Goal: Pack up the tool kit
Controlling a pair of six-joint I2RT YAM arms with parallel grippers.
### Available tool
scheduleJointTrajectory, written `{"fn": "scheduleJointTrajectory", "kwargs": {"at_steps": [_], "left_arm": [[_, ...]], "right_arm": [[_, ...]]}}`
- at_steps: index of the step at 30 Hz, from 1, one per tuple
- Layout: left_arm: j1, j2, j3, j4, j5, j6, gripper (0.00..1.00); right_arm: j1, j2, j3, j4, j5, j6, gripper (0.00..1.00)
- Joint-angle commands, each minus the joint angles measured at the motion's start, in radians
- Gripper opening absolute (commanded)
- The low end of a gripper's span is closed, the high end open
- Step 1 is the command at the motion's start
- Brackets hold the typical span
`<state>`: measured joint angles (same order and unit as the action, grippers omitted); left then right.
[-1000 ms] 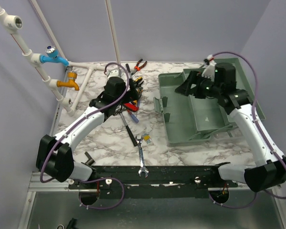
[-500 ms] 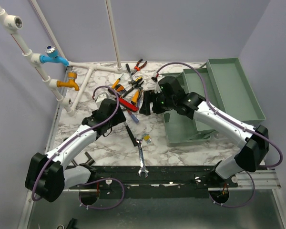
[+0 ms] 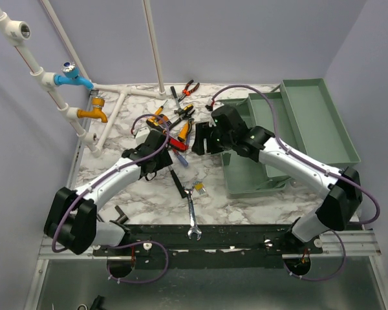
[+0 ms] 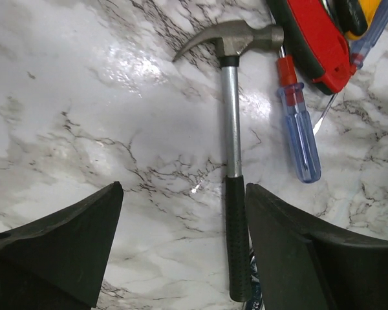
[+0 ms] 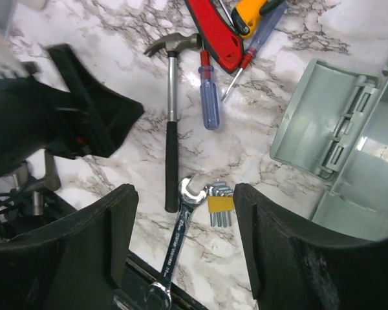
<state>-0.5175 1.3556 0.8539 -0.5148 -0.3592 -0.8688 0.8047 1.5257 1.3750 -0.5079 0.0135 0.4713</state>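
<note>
Left claw (image 4: 183, 210) spreads over the hammer (image 4: 231, 129); right claw (image 5: 184, 213), also spread and empty, hovers at the hammer's 1 o'clock. Both reaching in could collide, or knock the screwdriver (image 4: 302, 145).

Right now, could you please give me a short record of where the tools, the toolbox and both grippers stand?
Toolbox: open, at the right
Hammer: flat on the table, beside the blue-handled screwdriver
Wrench: near edge, next to the hex keys
Pliers and screwdrivers: piled at the far middle, outside the toolbox
Left gripper: open, empty, over the hammer
Right gripper: open, empty, above the table between the blue-handled screwdriver and the toolbox
</note>
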Motion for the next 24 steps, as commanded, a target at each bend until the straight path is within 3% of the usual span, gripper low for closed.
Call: {"fn": "scheduleJointTrajectory", "kwargs": {"at_steps": [1,14,24], "left_arm": [[0.066,-0.131,-0.08,0.001,-0.045,0.003,0.77],[0.116,-0.681,-0.476,0.327,0.026,0.162,0.84],[0.114,-0.985,-0.681,0.488,0.119,0.251,0.84]], "right_arm": [[0.019,0.101,0.026,0.012,0.064,-0.022,0.67],[0.09,0.503,0.288,-0.026,0.176,-0.073,0.6],[0.109,0.674,0.376,-0.037,0.226,-0.095,0.54]]}}
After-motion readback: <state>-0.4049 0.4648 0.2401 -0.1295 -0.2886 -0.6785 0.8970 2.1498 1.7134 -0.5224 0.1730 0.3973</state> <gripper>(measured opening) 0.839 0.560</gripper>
